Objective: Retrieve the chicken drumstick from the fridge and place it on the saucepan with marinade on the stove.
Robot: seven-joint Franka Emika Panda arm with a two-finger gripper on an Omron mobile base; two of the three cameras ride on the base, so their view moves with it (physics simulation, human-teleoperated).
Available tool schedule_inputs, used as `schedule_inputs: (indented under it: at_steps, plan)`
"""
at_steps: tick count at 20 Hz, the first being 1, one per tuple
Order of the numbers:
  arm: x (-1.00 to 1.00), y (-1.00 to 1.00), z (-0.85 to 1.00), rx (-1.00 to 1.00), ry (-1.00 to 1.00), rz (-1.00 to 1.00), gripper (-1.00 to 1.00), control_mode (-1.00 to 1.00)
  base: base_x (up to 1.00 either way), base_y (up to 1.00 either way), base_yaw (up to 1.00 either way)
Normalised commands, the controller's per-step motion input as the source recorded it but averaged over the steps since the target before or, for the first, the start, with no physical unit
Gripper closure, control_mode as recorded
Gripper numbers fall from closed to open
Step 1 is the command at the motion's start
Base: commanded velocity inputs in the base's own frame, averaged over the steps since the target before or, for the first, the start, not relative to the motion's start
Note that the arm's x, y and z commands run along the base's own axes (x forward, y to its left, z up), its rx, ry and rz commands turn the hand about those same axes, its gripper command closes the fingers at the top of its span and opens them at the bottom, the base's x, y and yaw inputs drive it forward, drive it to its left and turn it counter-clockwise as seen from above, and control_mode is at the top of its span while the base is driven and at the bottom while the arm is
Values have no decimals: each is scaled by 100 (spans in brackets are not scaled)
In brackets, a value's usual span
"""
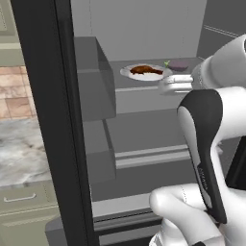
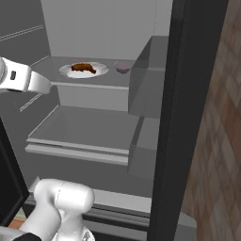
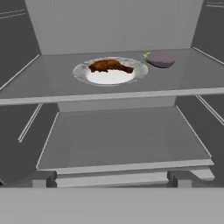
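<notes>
In our hand view, left to right along the fridge's [image 3: 109, 26] upper shelf [image 3: 57, 87]: the chicken drumstick [image 3: 109, 65] lay on a white plate [image 3: 109, 78], long axis crosswise, then a purple item [image 3: 161, 58] beside it. We judged the drumstick ahead and above our claw, its jaws apart and empty.

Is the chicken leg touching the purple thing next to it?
Apart. The hand view shows the chicken drumstick on its plate, with bare shelf between the plate and the purple item.
</notes>
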Motion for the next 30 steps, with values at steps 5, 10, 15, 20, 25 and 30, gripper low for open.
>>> schedule_inputs:
  at_steps: [5,10,15,20,25,30]
  plan:
    - [33,0,8,0,-2,-5,-100,-100,0,0,0]
    - [39,5,4,0,-3,-3,-100,-100,0,0,0]
    - [26,4,0,0,-3,-1,-100,-100,0,0,0]
    - [21,0,0,0,-3,0,-100,-100,0,0,0]
    - [26,0,2,0,0,0,-100,-100,0,0,0]
    - [30,0,4,0,0,0,-100,-100,0,0,0]
